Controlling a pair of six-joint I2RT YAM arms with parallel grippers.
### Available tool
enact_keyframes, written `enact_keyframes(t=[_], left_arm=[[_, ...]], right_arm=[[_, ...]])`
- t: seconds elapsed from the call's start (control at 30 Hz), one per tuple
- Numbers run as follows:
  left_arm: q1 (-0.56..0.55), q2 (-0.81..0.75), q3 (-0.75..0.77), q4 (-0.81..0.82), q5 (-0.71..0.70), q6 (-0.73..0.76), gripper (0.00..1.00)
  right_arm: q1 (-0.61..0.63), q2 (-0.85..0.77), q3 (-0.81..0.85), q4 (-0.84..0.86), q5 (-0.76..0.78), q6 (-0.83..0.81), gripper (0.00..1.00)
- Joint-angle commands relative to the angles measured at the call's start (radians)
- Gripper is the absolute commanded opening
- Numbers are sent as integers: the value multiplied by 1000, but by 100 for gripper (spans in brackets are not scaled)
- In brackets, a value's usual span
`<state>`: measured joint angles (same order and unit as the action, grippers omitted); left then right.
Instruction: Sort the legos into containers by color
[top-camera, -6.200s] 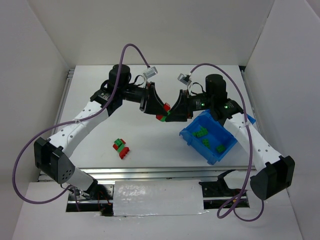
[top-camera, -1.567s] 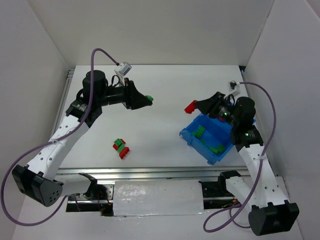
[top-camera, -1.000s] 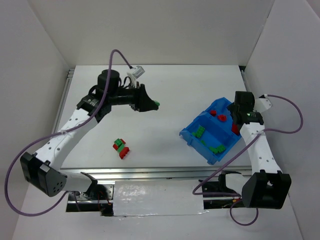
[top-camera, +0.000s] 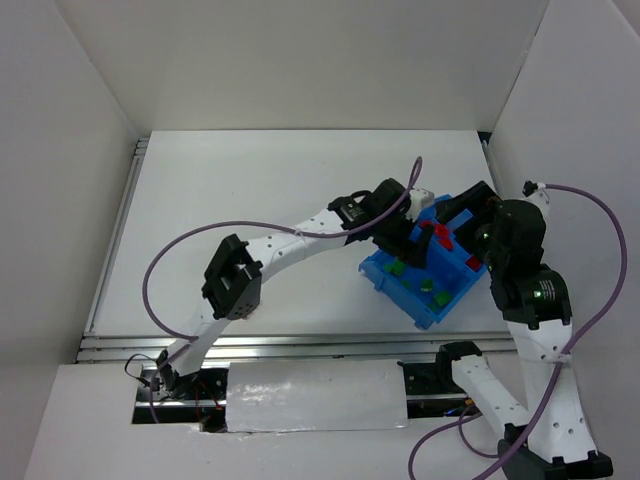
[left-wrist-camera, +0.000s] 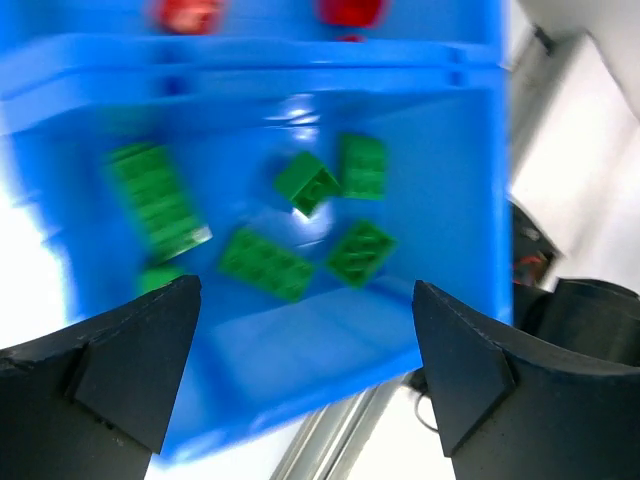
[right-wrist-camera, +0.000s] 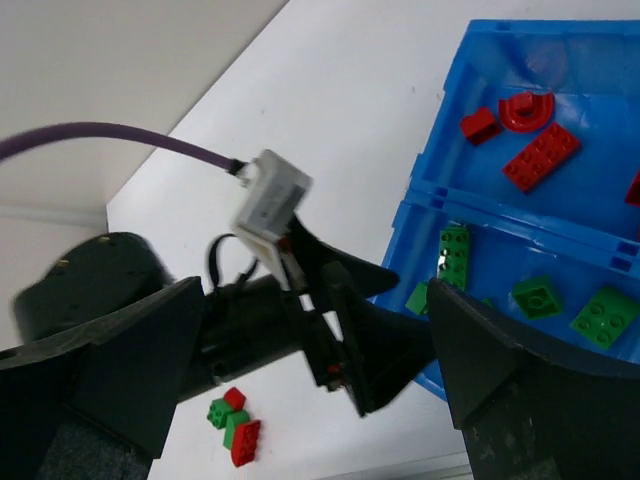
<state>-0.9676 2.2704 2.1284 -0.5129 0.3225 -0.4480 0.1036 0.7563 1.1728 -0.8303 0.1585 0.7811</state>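
Note:
The blue bin (top-camera: 426, 320) sits at the right of the table. Red legos (top-camera: 432, 233) lie in its far compartment and green legos (top-camera: 432, 291) in the near one. My left gripper (top-camera: 408, 243) hangs open over the near compartment, empty. In the left wrist view, the left gripper (left-wrist-camera: 300, 370) frames several green legos (left-wrist-camera: 265, 263) on the bin (left-wrist-camera: 300, 330) floor, one (left-wrist-camera: 307, 183) tilted on a corner. My right gripper (top-camera: 466, 213) is open and empty above the bin's far end. The right gripper (right-wrist-camera: 320, 380) looks down on the left gripper (right-wrist-camera: 345, 335).
A small cluster of red and green legos (right-wrist-camera: 232, 425) lies on the white table left of the bin (right-wrist-camera: 590, 60); in the top view the left arm's elbow (top-camera: 232, 285) covers it. White walls enclose the table on three sides.
My left arm swung right from mid-table to over the bin and opened; the green lego it held is gone from its fingers. My right gripper lifted back from the red compartment.

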Motion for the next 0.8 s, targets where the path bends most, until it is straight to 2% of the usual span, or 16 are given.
enact_keyframes(t=[0.0,0.07,0.13,0.17,0.2,0.23,0.27,0.37,0.4,0.43,0.5,0.57,0.6,0.77], left_arm=[[47,-170,-39,8,-163,-6,100],[85,-296,-142,-21,-261,-61,99],[177,-437,-289,-94,-394,-141,100],[254,-542,-408,-120,-428,-193,99],[411,-751,-658,-215,-582,-280,99],[412,-753,-660,-228,-583,-281,99],[482,-838,-762,-249,-605,-305,100],[579,-961,-902,-341,-671,-360,99],[596,-988,-927,-373,-718,-386,100],[628,-1009,-949,-401,-737,-415,99],[673,-1075,-993,-495,-779,-506,100],[751,-1139,-1018,-545,-826,-546,100],[773,-1160,-1019,-559,-835,-551,100],[898,-1224,-1006,-615,-879,-532,100]], right_arm=[[25,18,16,43,-40,-61,100],[51,35,-1,100,-131,-98,100],[92,61,-19,152,-210,-135,100],[120,75,-19,161,-212,-141,100],[262,178,13,175,-183,-188,99],[301,179,19,175,-175,-189,99],[341,204,18,201,-184,-207,100],[502,335,25,233,-220,-273,100],[546,381,37,229,-221,-302,100],[636,491,80,218,-200,-319,99],[737,666,140,186,-160,-373,96],[838,768,232,187,-132,-407,92],[858,855,258,194,-138,-428,88],[944,1083,468,224,-220,-483,80]])
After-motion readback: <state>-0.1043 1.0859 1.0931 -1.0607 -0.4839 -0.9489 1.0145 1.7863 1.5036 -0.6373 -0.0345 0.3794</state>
